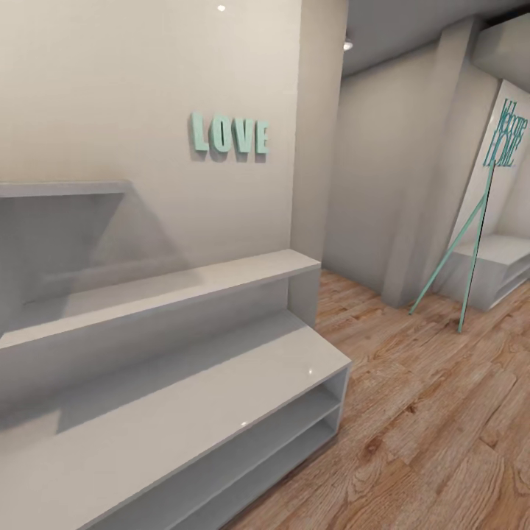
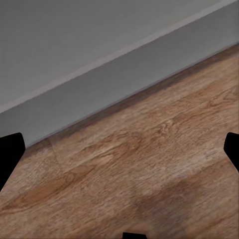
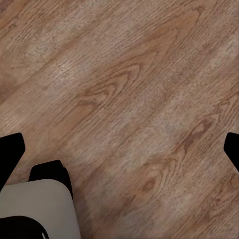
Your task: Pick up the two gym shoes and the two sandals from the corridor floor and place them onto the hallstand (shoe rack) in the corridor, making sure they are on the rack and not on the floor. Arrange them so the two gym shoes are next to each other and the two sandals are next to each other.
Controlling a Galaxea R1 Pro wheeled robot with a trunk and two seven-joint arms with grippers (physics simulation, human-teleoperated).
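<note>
The gym shoes and the sandals are out of view. The hallstand [image 1: 184, 419], a low light-grey unit with a flat bare top and two long open compartments, fills the lower left of the head view. Corridor floor [image 1: 427, 412] of wood-grain planks runs along its right. My left gripper [image 2: 119, 152] is open over bare planks, close to a grey panel [image 2: 99, 84] that meets the floor. Open too, my right gripper [image 3: 119, 152] hangs over bare floor [image 3: 129, 89] with nothing between its fingers.
A raised grey ledge [image 1: 162, 291] and a thin wall shelf [image 1: 59, 188] sit behind the hallstand. Teal "LOVE" letters [image 1: 230, 135] hang on the wall. A teal pole stand [image 1: 471, 243] and another grey unit [image 1: 508, 265] stand far right. Part of my base [image 3: 37, 209] shows beside the right gripper.
</note>
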